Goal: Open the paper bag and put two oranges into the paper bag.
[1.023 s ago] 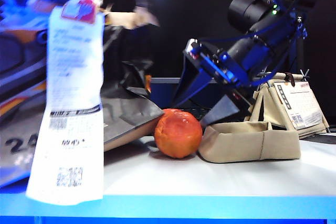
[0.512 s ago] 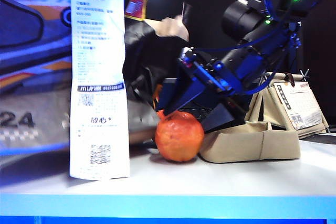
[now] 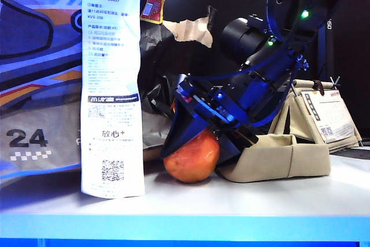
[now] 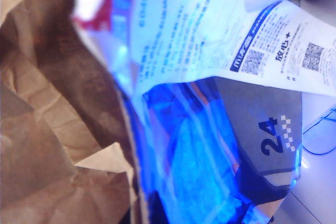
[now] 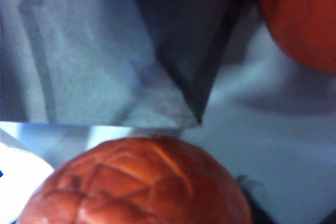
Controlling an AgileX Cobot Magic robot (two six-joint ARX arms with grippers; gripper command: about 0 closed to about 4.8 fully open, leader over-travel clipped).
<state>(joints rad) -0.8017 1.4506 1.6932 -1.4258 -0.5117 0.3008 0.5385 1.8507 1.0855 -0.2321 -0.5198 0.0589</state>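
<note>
Exterior view: your right claw (image 3: 193, 143) sits at centre frame, its dark fingers spread and straddling the orange (image 3: 192, 155) on the white worktop (image 3: 243, 201), one finger at the fruit's upper left, the other at its right against the beige fabric tray (image 3: 277, 157); the jaws look parted around it, not yet clamped, though whether the pads touch the skin you cannot tell. The paper bag (image 3: 40, 85) fills the left of the frame, upright, its long receipt (image 3: 111, 102) hanging down the printed face beside the orange. Your left claw appears in no picture; by its reading it is fully closed, presumably pinching the bag's rim near the top, but that grip itself is hidden.

For this step, I judge you should centre the fruit between the fingers before squeezing, close gently, since the round glossy skin may slip, and lift clear of the tray wall.

In the right wrist view a second orange (image 5: 299, 14) shows at upper right, cut off by the edge; the bag's mouth is hard to make out.
</note>
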